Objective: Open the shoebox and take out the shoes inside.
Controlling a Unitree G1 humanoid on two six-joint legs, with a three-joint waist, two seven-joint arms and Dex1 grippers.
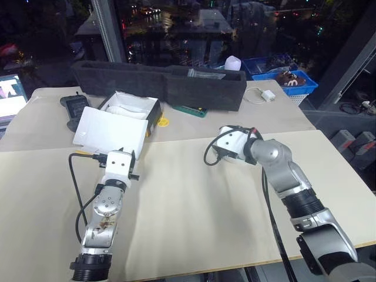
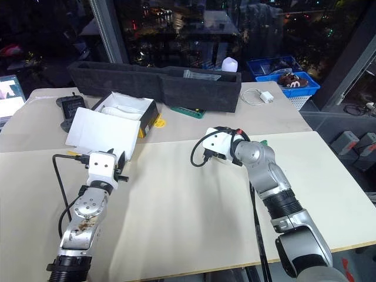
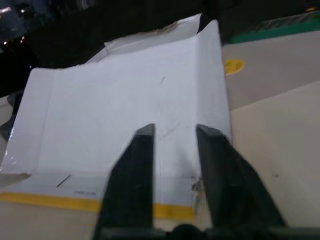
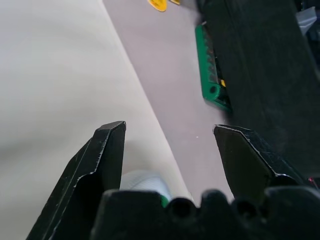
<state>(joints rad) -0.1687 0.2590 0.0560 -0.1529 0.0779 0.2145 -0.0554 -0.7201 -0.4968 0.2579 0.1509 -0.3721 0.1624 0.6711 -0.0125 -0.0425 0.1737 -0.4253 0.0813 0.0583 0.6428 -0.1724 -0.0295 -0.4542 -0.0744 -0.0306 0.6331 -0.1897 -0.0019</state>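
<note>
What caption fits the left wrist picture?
Left gripper, open, facing the white inside of the shoebox lid.

Open shoebox (image 1: 126, 117) on table, white-lined lid flipped toward robot.

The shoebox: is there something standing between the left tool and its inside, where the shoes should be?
Yes. The shoebox's own opened lid hangs toward the robot, and the left tool points at the lid's white inner face. The open compartment lies behind the lid. Its contents look white; I cannot make out the shoes.
</note>
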